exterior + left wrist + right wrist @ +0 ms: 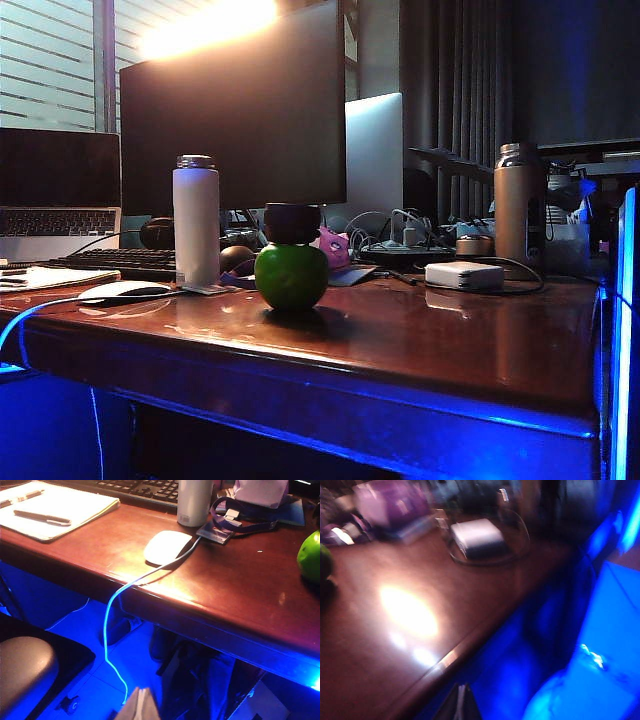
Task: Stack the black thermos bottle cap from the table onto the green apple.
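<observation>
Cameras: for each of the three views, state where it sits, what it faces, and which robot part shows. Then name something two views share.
Exterior: low before the table, facing the black thermos bottle cap atop the green apple; no arm visible.
Left wrist: off the table's edge, facing the mouse; left gripper shut.
Right wrist: off the edge, facing the white box; right gripper shut.
Shared: apple, all three.

The scene is dimly lit, with a blown-out glare seen at the window [205,25] and blue light cast under the table [420,345]. Bright reflections are thrown on the glossy top in both wrist views. The right wrist view is smeared throughout, apparently by motion, so the white box [476,537] is only softly outlined.
</observation>
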Controlling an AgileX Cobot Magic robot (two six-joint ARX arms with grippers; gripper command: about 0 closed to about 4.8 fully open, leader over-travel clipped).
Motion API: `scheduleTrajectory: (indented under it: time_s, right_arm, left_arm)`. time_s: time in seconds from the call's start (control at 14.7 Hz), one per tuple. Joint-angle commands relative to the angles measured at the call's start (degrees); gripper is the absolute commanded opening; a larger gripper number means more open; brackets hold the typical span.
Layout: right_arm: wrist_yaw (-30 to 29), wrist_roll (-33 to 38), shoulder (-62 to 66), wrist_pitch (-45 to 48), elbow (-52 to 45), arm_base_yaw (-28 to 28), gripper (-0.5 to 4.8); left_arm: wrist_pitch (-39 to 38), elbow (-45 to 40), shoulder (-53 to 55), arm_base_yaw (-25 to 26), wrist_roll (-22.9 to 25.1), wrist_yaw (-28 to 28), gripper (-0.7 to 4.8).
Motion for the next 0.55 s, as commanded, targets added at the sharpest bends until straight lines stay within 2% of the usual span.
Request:
scheduleTrajectory:
  time_s: [0.07,0.27,0.55]
  right_arm:
    - [0.09,-0.02,-0.07,0.66,-0.20,-2.51,-0.01]
    - [0.11,0.00,-0.07,0.66,-0.20,-4.57,-0.01]
    - [0.11,0.00,-0.07,0.66,-0.20,-4.48,-0.01]
  left_arm:
    - [0.20,0.17,-0.17,0.00,0.44,0.00,-0.03]
    - [0.20,0.17,-0.17,0.00,0.44,0.00,-0.03]
    - [0.20,0.17,-0.17,0.00,0.44,0.00,-0.03]
